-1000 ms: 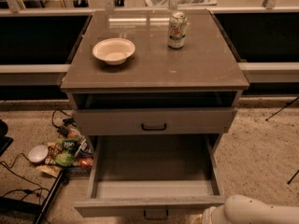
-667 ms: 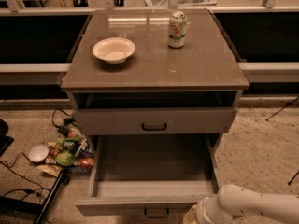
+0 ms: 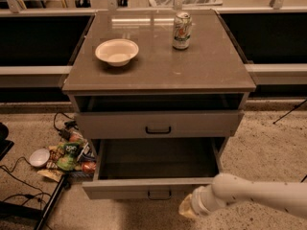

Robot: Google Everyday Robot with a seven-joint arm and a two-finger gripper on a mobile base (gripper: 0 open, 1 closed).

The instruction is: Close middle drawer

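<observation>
The middle drawer (image 3: 144, 188) is pulled far out of the grey wooden cabinet (image 3: 158, 75), and its long tray is empty. Its low front panel has a small dark handle (image 3: 159, 194). The upper drawer (image 3: 158, 123) above it stands slightly out. My gripper (image 3: 188, 207) is at the end of the white arm (image 3: 259, 195), which comes in from the lower right. It sits low, just in front of the right part of the middle drawer's front panel. The lowest drawer is hidden.
A white bowl (image 3: 117, 51) and a drink can (image 3: 182, 30) stand on the cabinet top. Snack bags and a small bowl (image 3: 38, 157) lie on the floor at the left with cables (image 3: 19, 186). Speckled floor lies to the right.
The arm has swung left along the drawer's front panel. The middle drawer front now sits closer to the cabinet, with less of the tray showing.
</observation>
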